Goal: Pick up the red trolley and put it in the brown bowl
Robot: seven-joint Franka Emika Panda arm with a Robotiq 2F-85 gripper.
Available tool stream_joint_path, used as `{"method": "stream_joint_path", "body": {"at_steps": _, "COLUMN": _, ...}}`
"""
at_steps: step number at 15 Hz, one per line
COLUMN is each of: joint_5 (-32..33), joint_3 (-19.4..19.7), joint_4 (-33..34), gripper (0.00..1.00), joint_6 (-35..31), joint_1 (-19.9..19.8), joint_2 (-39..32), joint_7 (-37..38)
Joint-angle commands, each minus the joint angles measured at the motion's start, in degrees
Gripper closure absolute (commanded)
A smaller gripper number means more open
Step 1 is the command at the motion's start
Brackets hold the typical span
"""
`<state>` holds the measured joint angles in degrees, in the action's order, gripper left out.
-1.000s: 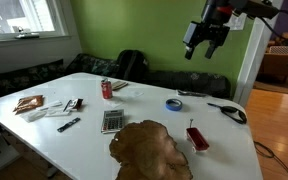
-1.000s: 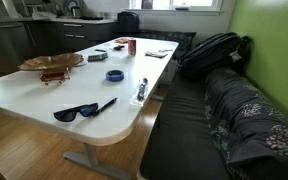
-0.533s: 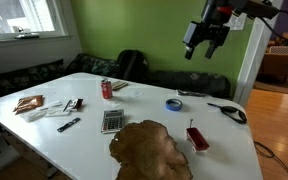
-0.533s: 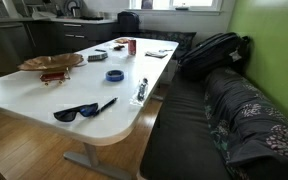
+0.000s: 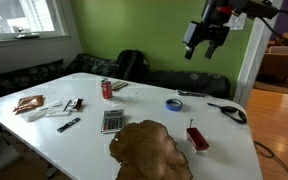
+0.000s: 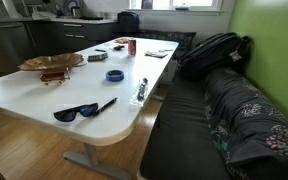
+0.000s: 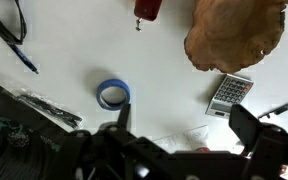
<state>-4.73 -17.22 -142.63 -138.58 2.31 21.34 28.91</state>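
- gripper [image 5: 202, 48] hung high above the table [image 5: 84, 140], well apart from everything on it.
- fingers released and spread, nothing between them; in the wrist view the two fingers [image 7: 123, 116] stood apart at the lower edge, over bare white tabletop.
- trolley [image 5: 195, 137] lay flat on the table, outside the bowl [image 5: 149, 150], just beside its rim.
- wrist view: trolley [image 7: 148, 9] at the top edge, partly cut off, with a small gap to the bowl [image 7: 234, 35].
- in an exterior view the trolley [image 6: 52, 76] sat in front of the bowl [image 6: 51, 62]; touching or apart, could not tell.
- blue tape roll [image 5: 173, 103] near the trolley, farther up the table.
- calculator [image 5: 111, 121] beside the bowl on the side away from the trolley.
- can [image 5: 107, 89] upright beyond the calculator.
- sunglasses [image 5: 227, 111] near the table edge, past the tape roll.
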Motion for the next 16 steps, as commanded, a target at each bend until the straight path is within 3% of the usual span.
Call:
{"method": "stream_joint_path", "body": {"at_steps": 1, "joint_5": 10.76, "joint_3": -2.88, "joint_4": -2.52, "gripper": 0.0, "joint_6": -1.64, "joint_1": -4.28, "joint_2": 2.16, "joint_7": 10.0}}
{"method": "stream_joint_path", "body": {"at_steps": 3, "joint_5": 16.3, "joint_3": -3.25, "joint_4": -7.52, "gripper": 0.0, "joint_6": -5.1, "joint_1": -6.37, "joint_2": 3.76, "joint_7": 17.01}}
{"method": "stream_joint_path", "body": {"at_steps": 5, "joint_5": 15.12, "joint_3": -2.16, "joint_4": -13.21, "gripper": 0.0, "joint_6": -6.04, "joint_1": -5.92, "joint_2": 4.41, "joint_7": 22.05}}
{"method": "stream_joint_path", "body": {"at_steps": 8, "joint_5": 7.68, "joint_3": 0.59, "joint_4": -19.45, "gripper": 0.0, "joint_6": -5.68, "joint_1": -2.99, "joint_2": 3.34, "joint_7": 24.65}}
{"method": "stream_joint_path", "body": {"at_steps": 9, "joint_5": 6.89, "joint_3": 1.59, "joint_4": -14.82, "gripper": 0.0, "joint_6": -5.07, "joint_1": -4.11, "joint_2": -2.09, "joint_7": 24.8}}
{"method": "stream_joint_path", "body": {"at_steps": 12, "joint_5": 0.98, "joint_3": 7.29, "joint_4": -16.3, "gripper": 0.0, "joint_6": -5.53, "joint_1": -3.87, "joint_2": -5.45, "joint_7": 20.71}}
{"method": "stream_joint_path", "body": {"at_steps": 13, "joint_5": 4.76, "joint_3": 4.71, "joint_4": -16.21, "gripper": 0.0, "joint_6": -4.08, "joint_1": -3.84, "joint_2": -2.14, "joint_7": 22.97}}
{"method": "stream_joint_path", "body": {"at_steps": 16, "joint_5": 2.97, "joint_3": 7.69, "joint_4": -15.79, "gripper": 0.0, "joint_6": -4.21, "joint_1": -4.06, "joint_2": -5.17, "joint_7": 21.45}}
